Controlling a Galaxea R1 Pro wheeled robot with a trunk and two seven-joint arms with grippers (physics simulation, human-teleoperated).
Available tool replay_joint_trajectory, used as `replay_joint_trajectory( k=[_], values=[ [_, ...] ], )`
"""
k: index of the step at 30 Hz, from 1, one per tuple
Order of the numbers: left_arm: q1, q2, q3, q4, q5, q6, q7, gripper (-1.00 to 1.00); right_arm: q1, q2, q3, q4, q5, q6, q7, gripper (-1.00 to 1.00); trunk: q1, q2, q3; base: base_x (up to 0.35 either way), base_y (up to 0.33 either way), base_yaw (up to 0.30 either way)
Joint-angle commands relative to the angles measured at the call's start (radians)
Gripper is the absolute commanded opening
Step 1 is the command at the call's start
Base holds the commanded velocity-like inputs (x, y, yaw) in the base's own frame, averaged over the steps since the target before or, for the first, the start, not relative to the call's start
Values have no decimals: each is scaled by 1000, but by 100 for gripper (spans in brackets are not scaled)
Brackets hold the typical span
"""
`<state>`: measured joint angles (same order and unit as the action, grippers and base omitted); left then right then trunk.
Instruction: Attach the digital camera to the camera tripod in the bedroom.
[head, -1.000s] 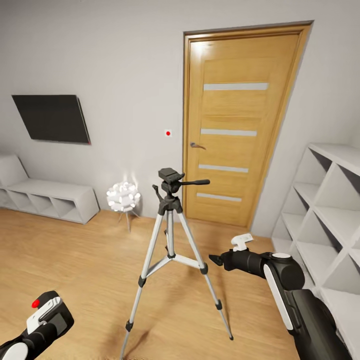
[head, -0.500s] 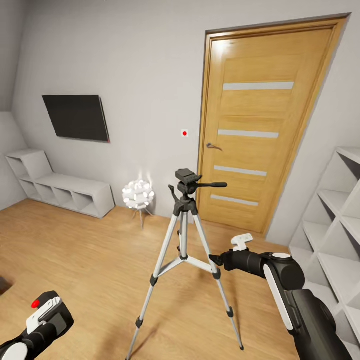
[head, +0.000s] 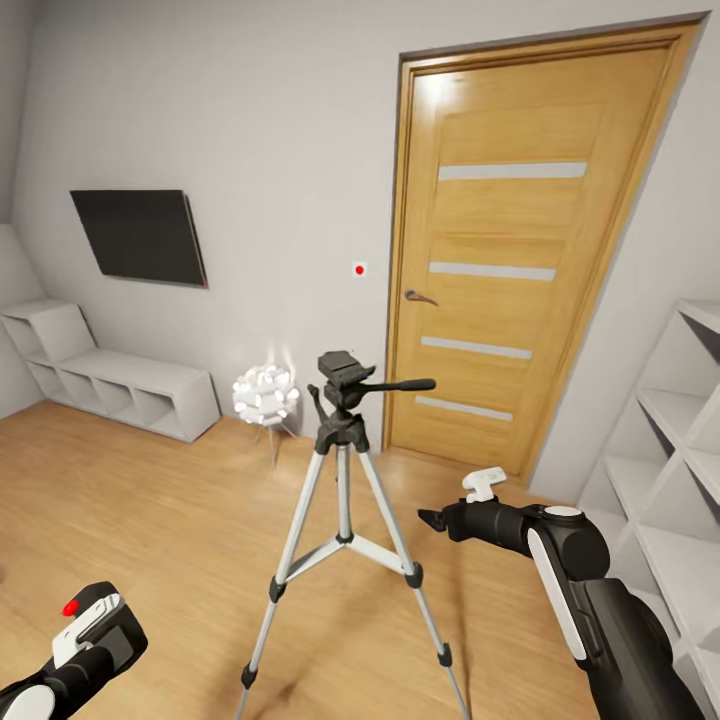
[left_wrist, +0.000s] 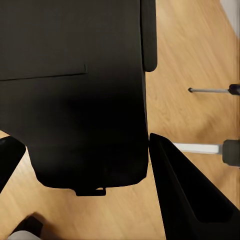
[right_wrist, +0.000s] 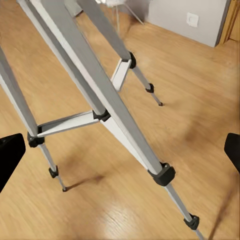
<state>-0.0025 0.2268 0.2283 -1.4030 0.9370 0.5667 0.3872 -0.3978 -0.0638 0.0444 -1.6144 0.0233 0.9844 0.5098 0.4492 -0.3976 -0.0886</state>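
Observation:
The camera tripod (head: 343, 420) stands on the wood floor in the middle of the head view, silver legs spread, black pan head and side handle on top, nothing mounted on it. Its legs (right_wrist: 100, 90) cross the right wrist view close by. My right gripper (head: 432, 520) hangs open just right of the tripod at mid-leg height, its fingertips far apart in the right wrist view (right_wrist: 120, 152). My left gripper (head: 90, 620) sits low at the left, shut on a boxy black body, the digital camera (left_wrist: 75, 100), which blocks most of the left wrist view.
A wooden door (head: 510, 270) with pale stripes is behind the tripod. White cube shelves (head: 680, 480) stand close on the right. A low white shelf (head: 120, 385), a wall TV (head: 140, 235) and a white ball lamp (head: 265, 392) line the far wall.
The whole head view has shifted, so the camera moved; the tripod now looks a little nearer. Both arms keep their places in the picture.

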Motion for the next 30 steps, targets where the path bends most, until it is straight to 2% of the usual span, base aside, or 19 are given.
replay_joint_trajectory(
  k=[1, 10, 19, 26, 30],
  values=[
    [0, 0, 0, -2, 8, 4, 6, -100, -1, -1, 1, -1, 3, 4, 3, 100, 1, -2, -2, 57, -67, 1],
    [0, 0, 0, -2, 8, 4, 7, -100, -1, -1, 1, -1, 3, 4, 3, 100, 1, -2, -2, 42, -24, 0],
    [0, 0, 0, -3, 8, 4, 8, -100, -1, -1, 1, -1, 3, 4, 3, 100, 1, -2, -2, 228, -58, 0],
    [2, 0, 0, -7, 9, 4, 7, -100, -1, -1, 1, -1, 3, 5, 4, 100, 1, -2, -2, 94, -18, 0],
    [3, 0, 0, -10, 10, 5, 6, -100, 0, -11, 2, -1, 3, 6, 4, 100, 1, -2, -2, 25, -5, 0]
  ],
)
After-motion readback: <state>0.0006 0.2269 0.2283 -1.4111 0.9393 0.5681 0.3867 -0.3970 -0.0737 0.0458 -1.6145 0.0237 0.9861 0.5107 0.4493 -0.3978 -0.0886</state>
